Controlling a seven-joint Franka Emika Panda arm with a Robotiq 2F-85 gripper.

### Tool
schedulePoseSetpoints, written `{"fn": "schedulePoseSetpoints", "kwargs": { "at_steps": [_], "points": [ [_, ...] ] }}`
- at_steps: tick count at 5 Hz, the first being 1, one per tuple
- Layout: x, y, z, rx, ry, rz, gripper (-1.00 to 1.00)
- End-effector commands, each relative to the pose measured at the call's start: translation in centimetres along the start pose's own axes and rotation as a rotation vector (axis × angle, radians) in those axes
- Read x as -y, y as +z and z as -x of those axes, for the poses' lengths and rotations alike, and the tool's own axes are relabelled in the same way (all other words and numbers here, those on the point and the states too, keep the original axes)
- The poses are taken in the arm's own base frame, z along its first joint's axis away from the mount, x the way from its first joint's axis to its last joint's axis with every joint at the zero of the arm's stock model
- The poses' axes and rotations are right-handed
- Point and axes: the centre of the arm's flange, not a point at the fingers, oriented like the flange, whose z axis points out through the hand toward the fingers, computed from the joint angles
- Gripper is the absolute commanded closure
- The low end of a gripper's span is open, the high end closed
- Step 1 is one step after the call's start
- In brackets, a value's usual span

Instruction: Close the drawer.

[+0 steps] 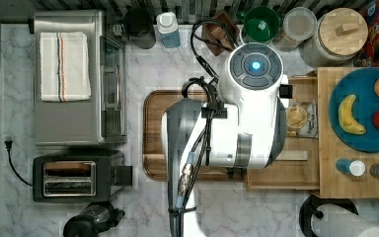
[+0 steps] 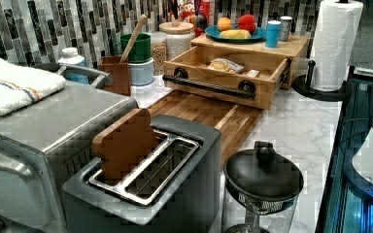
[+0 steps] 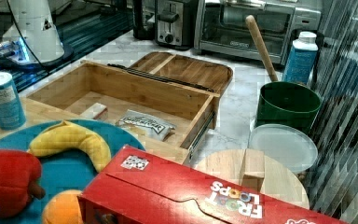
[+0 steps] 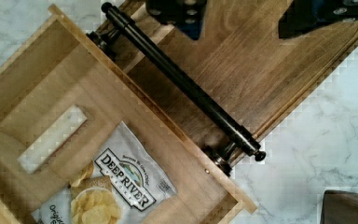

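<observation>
1. The drawer stands pulled out from under the light wood top, its front panel reaching over the edge of the dark wooden board on the marble tabletop.
2. In the wrist view the black bar handle runs across the drawer's front panel, held off the wood by two short posts.
3. Inside the drawer lie a bag of chips and a pale rectangular block, the block at about 10 o'clock from the bag in the wrist view.
4. The tool hangs above the dark board beside the handle, touching nothing; its two dark fingers are spread well apart and hold nothing.
5. In the top view the white arm covers the drawer's front, and the blue plate of fruit lies at 3 o'clock from it.
</observation>
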Motion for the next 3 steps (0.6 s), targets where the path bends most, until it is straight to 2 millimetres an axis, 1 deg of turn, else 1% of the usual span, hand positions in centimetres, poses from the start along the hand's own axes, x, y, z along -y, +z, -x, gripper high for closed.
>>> {"fn": "schedulePoseSetpoints", "kwargs": {
  "at_steps": [1, 2, 3],
  "points": [
    [0.0, 0.1, 0.0, 0.0, -0.01, 0.0, 1.0],
    [0.0, 0.1, 0.0, 0.0, -0.01, 0.0, 1.0],
    [1.3, 0.1, 0.1, 0.061, -0.117, -0.026, -1.0]
  ]
}}
